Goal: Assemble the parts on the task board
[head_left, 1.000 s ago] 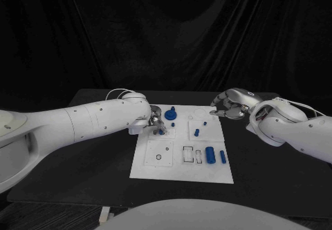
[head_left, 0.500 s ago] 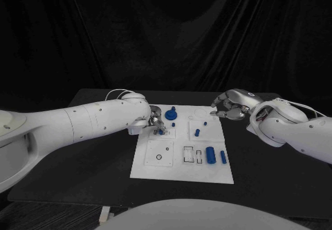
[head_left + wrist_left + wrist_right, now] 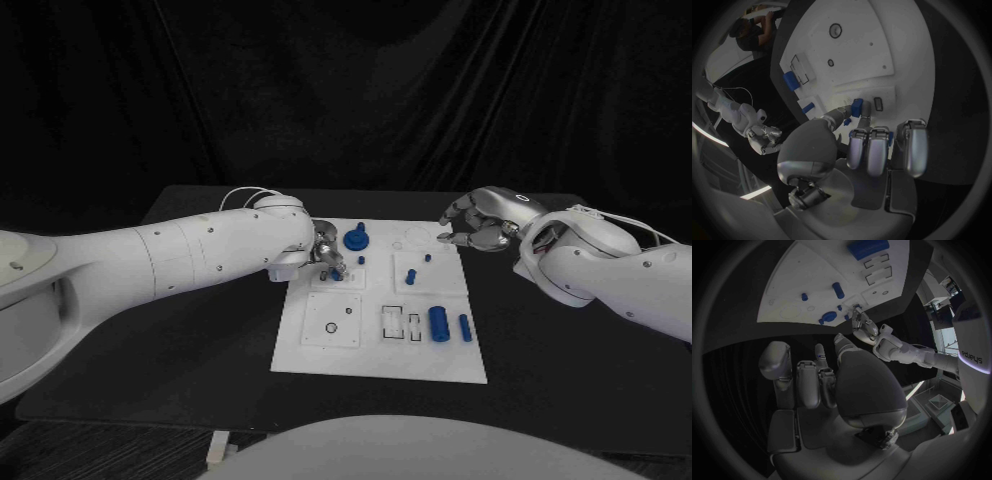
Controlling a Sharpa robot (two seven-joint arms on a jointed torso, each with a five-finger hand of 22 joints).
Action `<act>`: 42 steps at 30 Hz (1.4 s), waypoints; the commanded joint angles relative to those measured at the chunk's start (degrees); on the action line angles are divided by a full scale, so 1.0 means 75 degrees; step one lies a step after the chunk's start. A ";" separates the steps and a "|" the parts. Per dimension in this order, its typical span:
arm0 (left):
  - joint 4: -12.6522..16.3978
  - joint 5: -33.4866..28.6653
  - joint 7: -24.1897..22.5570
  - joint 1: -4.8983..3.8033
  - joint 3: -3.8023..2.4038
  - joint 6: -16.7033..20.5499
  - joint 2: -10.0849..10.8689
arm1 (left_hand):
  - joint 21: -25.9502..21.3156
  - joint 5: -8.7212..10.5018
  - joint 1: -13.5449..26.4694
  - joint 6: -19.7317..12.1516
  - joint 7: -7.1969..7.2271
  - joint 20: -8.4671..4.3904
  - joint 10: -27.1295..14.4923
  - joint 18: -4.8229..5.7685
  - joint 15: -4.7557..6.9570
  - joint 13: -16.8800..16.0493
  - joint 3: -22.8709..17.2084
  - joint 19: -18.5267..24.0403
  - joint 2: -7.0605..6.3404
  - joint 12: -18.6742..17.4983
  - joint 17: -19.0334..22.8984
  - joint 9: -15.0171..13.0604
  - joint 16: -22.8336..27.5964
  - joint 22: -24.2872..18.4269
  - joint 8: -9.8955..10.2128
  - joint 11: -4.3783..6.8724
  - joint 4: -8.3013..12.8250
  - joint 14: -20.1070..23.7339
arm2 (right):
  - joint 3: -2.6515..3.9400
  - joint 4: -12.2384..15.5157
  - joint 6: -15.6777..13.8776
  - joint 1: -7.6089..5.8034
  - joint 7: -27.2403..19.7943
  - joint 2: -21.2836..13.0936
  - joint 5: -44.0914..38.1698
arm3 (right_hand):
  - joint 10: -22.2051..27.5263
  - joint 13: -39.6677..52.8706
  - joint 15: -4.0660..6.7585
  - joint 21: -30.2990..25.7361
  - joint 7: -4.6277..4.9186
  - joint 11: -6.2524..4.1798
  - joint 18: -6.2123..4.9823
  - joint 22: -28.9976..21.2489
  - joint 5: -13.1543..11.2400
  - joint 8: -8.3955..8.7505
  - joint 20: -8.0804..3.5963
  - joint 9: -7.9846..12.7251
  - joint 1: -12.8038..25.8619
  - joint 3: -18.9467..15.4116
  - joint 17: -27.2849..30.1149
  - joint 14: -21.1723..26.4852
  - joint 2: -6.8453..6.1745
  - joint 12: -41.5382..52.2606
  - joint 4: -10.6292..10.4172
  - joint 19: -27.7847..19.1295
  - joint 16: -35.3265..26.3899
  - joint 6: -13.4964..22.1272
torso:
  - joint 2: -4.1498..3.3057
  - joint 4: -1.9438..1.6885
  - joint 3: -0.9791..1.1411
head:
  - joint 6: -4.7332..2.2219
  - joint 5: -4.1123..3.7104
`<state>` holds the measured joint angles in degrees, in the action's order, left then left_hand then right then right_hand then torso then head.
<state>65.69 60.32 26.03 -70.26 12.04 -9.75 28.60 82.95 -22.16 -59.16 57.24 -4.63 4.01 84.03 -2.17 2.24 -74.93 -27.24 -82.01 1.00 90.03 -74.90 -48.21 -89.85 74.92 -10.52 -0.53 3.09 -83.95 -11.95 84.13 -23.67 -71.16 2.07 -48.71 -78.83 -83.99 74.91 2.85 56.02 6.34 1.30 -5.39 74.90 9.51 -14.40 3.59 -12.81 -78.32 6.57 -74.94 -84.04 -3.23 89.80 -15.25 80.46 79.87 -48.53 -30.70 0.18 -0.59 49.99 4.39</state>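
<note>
So my left hand (image 3: 323,252) is down over the far-left part of the board (image 3: 378,350), fingers curled in, and I've got a small blue part (image 3: 856,107) pinched between thumb and fingertips (image 3: 864,120), right at a little square recess in the board. From my wrist cam you can see the part sitting at the tips, touching or just above the plate, can't tell which.

My right hand (image 3: 476,222) hangs just off the board's far-right corner, over the desk (image 3: 548,340), fingers curled inward with nothing in them as far as I can see. It's not touching the board.

The rest of the parts, going by my left hand: a knob (image 3: 356,239) just beside it toward my right hand, a short peg (image 3: 411,276) a bit past that, and a small pin (image 3: 427,258) near the peg. Closer to me, well apart from both hands, a fat cylinder (image 3: 438,324) and a thinner one (image 3: 464,327) lie side by side next to the rectangular slots.
</note>
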 commanded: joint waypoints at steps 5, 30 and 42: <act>-0.0055 0.0002 -0.0063 0.0040 0.0015 0.0139 -0.0077 | -0.0046 0.0086 0.0099 0.0109 0.0094 -0.0026 0.0797 -0.0061 0.0059 -0.2010 -0.0442 -0.0046 0.0028 -0.0004 -0.2013 -0.0062 -0.0020 0.1202 -0.0004 0.0072 0.0380 -0.0807 | 0.0005 -0.0013 0.0067 0.0020 0.0148 0.0003 -0.0024 | -0.0801 0.2012 -0.0055 -0.0042 0.0039 0.0046 -0.0108 0.0894 0.0025 -0.0012 0.0010 0.0012 -0.0004 -0.0006 -0.0634 -0.0460 0.0068 0.0027 0.0033 -0.0045 -0.0021 -0.0002 | -0.0006 0.0013 -0.0001 | 0.0002 0.0019; 0.0001 0.0002 0.0078 0.0040 0.0015 -0.0055 -0.0117 | -0.0062 0.0163 0.0159 0.0104 0.0099 -0.0029 0.0797 -0.0065 0.0063 -0.2010 -0.0436 -0.0038 0.0036 -0.0004 -0.2013 -0.0072 -0.0020 0.1196 0.0011 0.0075 0.0340 -0.0807 | 0.0005 -0.0026 0.0129 0.0039 0.0198 0.0016 -0.0024 | -0.0801 0.2012 -0.0058 -0.0078 0.0042 0.0049 -0.0114 0.0886 0.0032 -0.0010 0.0012 0.0015 -0.0003 -0.0012 -0.0614 -0.0454 0.0067 0.0027 0.0039 -0.0054 -0.0041 0.0003 | -0.0005 0.0012 0.0005 | 0.0002 0.0038; 0.0099 0.0002 0.0164 0.0043 0.0016 -0.0155 -0.0064 | -0.0061 0.0167 0.0162 0.0106 0.0100 -0.0030 0.0797 -0.0064 0.0063 -0.2010 -0.0436 -0.0040 0.0036 -0.0004 -0.2013 -0.0073 -0.0020 0.1198 0.0011 0.0076 0.0339 -0.0807 | 0.0005 -0.0040 0.0150 0.0048 0.0214 0.0033 -0.0024 | -0.0801 0.2012 -0.0058 -0.0078 0.0042 0.0049 -0.0114 0.0886 0.0032 -0.0010 0.0012 0.0015 -0.0003 -0.0012 -0.0614 -0.0454 0.0067 0.0027 0.0039 -0.0054 -0.0041 0.0003 | -0.0001 0.0011 0.0007 | 0.0002 0.0063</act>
<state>66.13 60.54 26.88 -70.19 12.02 -9.12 28.17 82.72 -21.14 -57.81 57.45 -4.83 4.01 84.03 -2.16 2.25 -74.92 -29.84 -82.01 0.74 90.03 -74.90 -48.56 -89.85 74.91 -10.08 -0.53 5.38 -83.94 -11.95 83.89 -22.89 -70.96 2.56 -48.48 -78.83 -83.99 74.91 2.85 55.58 6.34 1.30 -5.39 74.93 9.50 -14.40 3.59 -12.77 -78.33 6.57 -74.92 -84.03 -3.23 89.80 -15.25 80.46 79.87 -48.53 -30.71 0.22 -0.54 49.99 4.78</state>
